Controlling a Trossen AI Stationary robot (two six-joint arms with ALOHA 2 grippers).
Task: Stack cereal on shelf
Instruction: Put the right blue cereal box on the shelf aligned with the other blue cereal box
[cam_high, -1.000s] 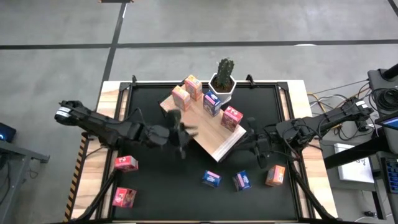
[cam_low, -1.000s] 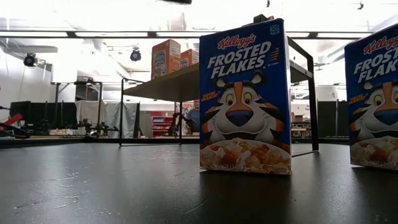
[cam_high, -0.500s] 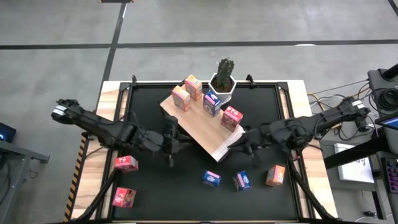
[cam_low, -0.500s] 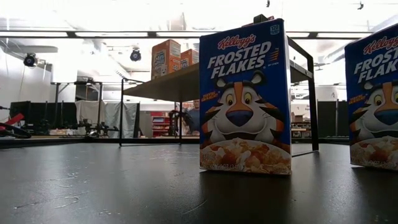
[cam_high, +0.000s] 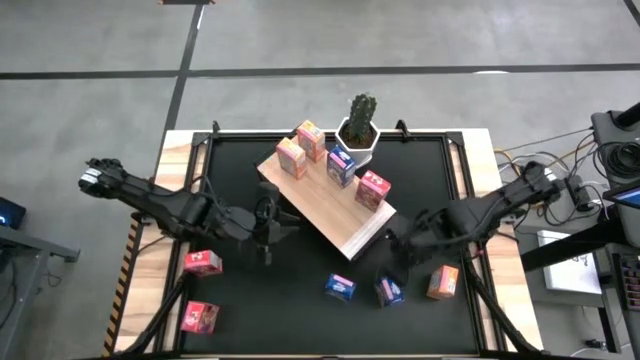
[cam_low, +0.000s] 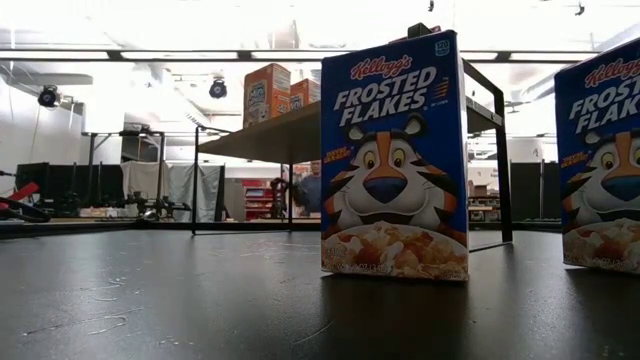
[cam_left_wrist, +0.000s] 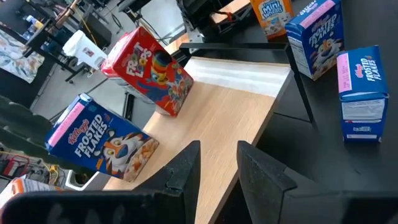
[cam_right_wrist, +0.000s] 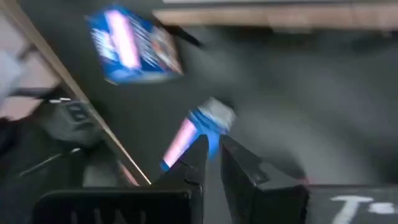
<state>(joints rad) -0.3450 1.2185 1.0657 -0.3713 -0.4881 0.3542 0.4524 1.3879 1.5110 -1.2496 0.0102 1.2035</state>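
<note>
Left gripper: the left gripper (cam_high: 268, 222) hung just off the near-left edge of the shelf (cam_high: 318, 205), fingers (cam_left_wrist: 186, 168) a narrow gap apart, nothing between them.
Right gripper: the right gripper (cam_high: 397, 252) sat low beyond the shelf's right corner, fingers (cam_right_wrist: 198, 158) slightly apart and empty.
Shelf: the raised light-wood board ran diagonally between the two grippers, closer to the left one; its edge lay just ahead of the left fingertips in the left wrist view.
Cereal on shelf: two orange boxes (cam_high: 300, 148) stood at the end far from both grippers, then a blue box (cam_high: 340, 167) and a red box (cam_high: 372, 190) nearer the right gripper.
Cereal near right gripper: one blue box (cam_high: 388, 290) stood just beside its tip, another blue box (cam_high: 340, 288) a little further off, an orange box (cam_high: 442, 282) on its outer side.
Cereal near left gripper: two pink boxes (cam_high: 202, 263) lay on the table's left margin, well behind and below the gripper.
Cactus: the potted cactus (cam_high: 359, 130) stood past the shelf's far edge, well apart from both grippers.
</note>
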